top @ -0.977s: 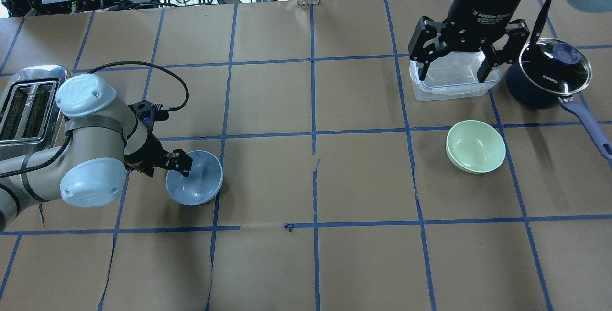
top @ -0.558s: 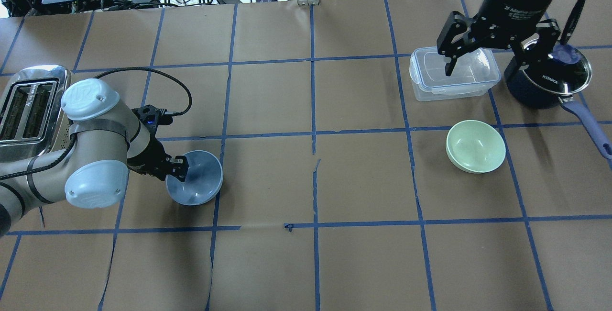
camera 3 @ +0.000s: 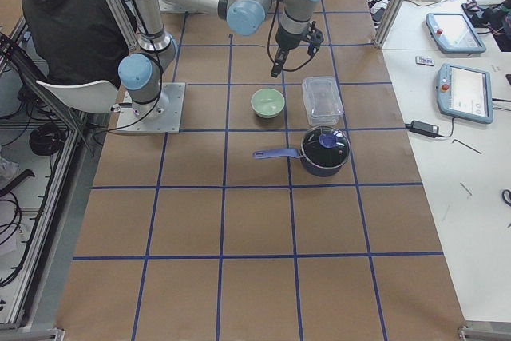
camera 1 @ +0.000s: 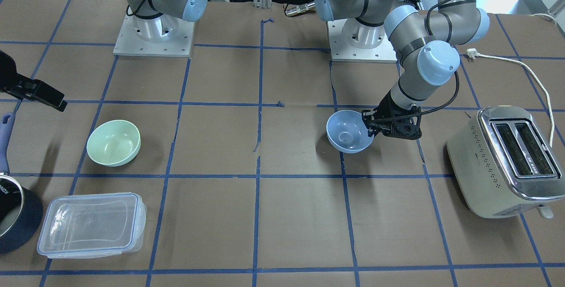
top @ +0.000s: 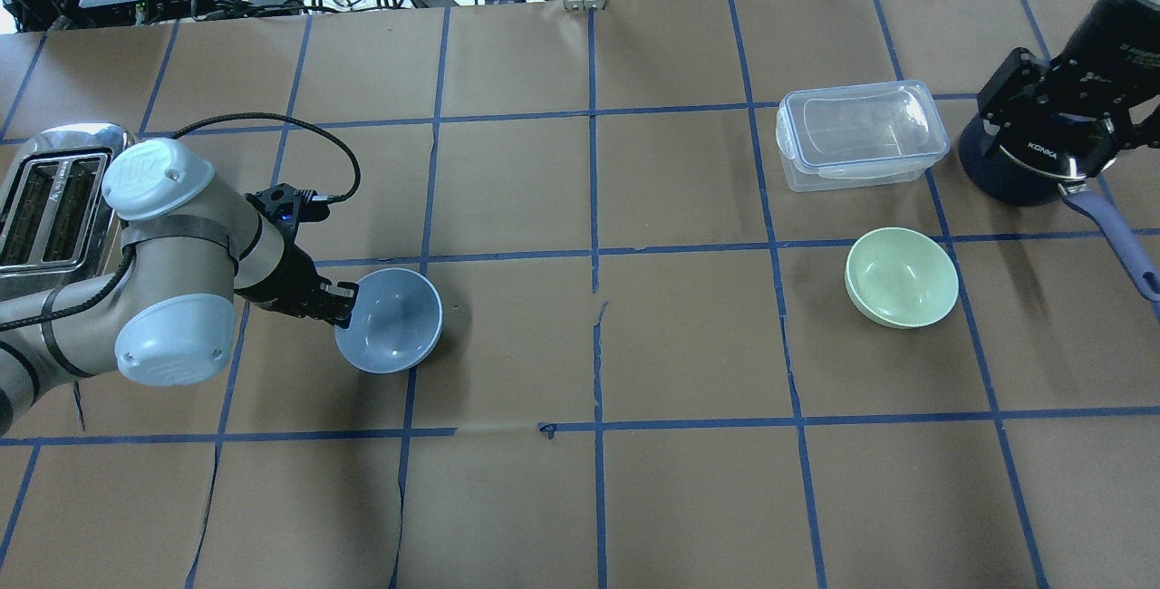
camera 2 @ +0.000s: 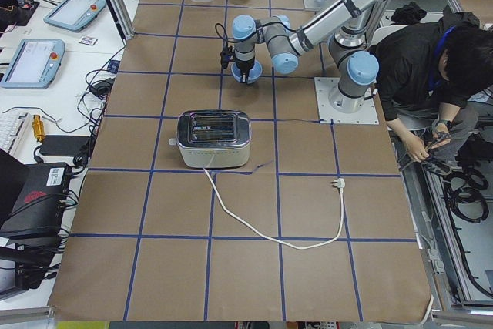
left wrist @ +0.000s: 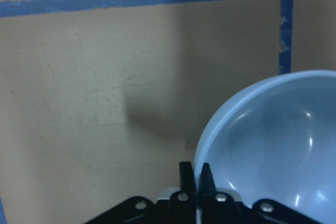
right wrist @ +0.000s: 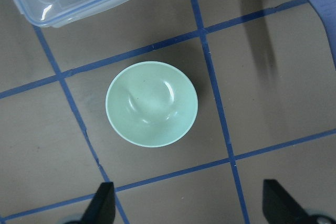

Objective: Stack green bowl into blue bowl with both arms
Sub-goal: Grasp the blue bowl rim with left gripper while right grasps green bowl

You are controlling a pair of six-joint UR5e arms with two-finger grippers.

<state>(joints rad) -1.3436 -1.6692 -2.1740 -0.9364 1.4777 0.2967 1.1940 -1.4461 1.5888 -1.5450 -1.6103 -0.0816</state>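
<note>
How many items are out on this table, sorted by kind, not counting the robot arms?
Bowls: 2, green bowl and blue bowl
Clear container: 1
Saucepan: 1
Toaster: 1
Total: 5

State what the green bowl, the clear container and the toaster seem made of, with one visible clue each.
Green bowl: probably glossy plastic; its highlights are bright and crisp. Clear container: transparent plastic; the table shows through it. Toaster: polished metal shell, perhaps steel; glossy reflections along its edges.

Two bowls (top: 390, 319) (top: 902, 276); one toaster (top: 54, 199), pot (camera 3: 323, 152), container (top: 861, 131)
</note>
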